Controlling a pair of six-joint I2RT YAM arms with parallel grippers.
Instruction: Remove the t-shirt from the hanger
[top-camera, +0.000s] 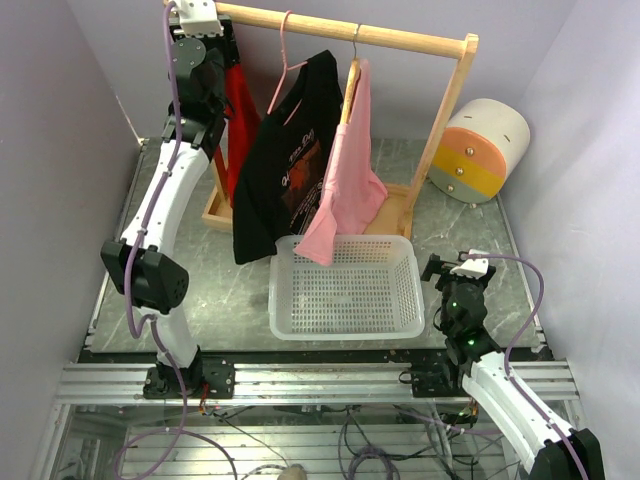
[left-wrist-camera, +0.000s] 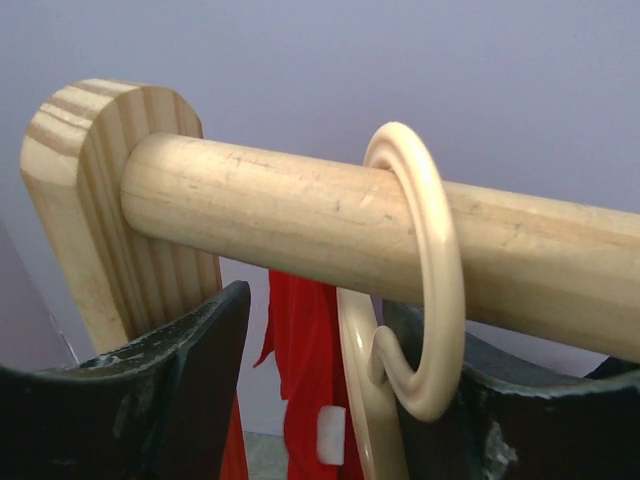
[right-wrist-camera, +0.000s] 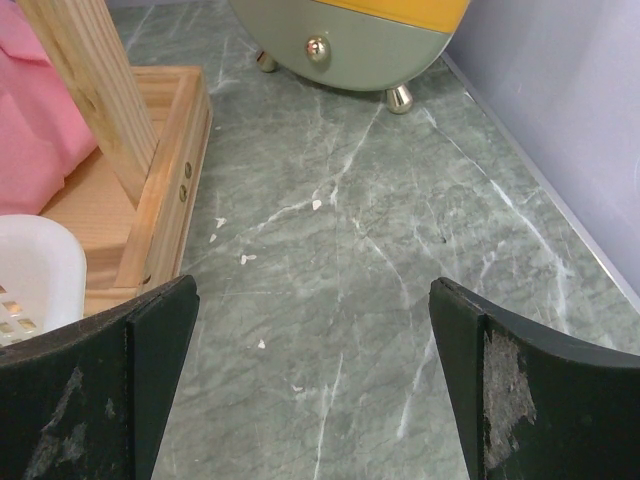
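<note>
A red t-shirt (top-camera: 240, 120) hangs on a cream hanger at the left end of the wooden rail (top-camera: 340, 32). A black t-shirt (top-camera: 285, 170) hangs on a pink hanger (top-camera: 285, 60), and a pink shirt (top-camera: 350, 180) on a wooden hanger. My left gripper (top-camera: 222, 45) is raised to the rail's left end. In the left wrist view the left gripper (left-wrist-camera: 320, 310) is open. Its jaws stand either side of the cream hook (left-wrist-camera: 440, 250), just under the rod (left-wrist-camera: 270, 215), with the red t-shirt (left-wrist-camera: 305, 370) below. My right gripper (top-camera: 450, 268) is open and empty, low over the table (right-wrist-camera: 315, 290).
A white basket (top-camera: 280, 290) stands on the table below the shirts. A round cabinet with drawers (top-camera: 480, 150) sits at the back right. The rack's wooden base (right-wrist-camera: 150, 190) and post lie left of my right gripper. Purple walls close in on both sides.
</note>
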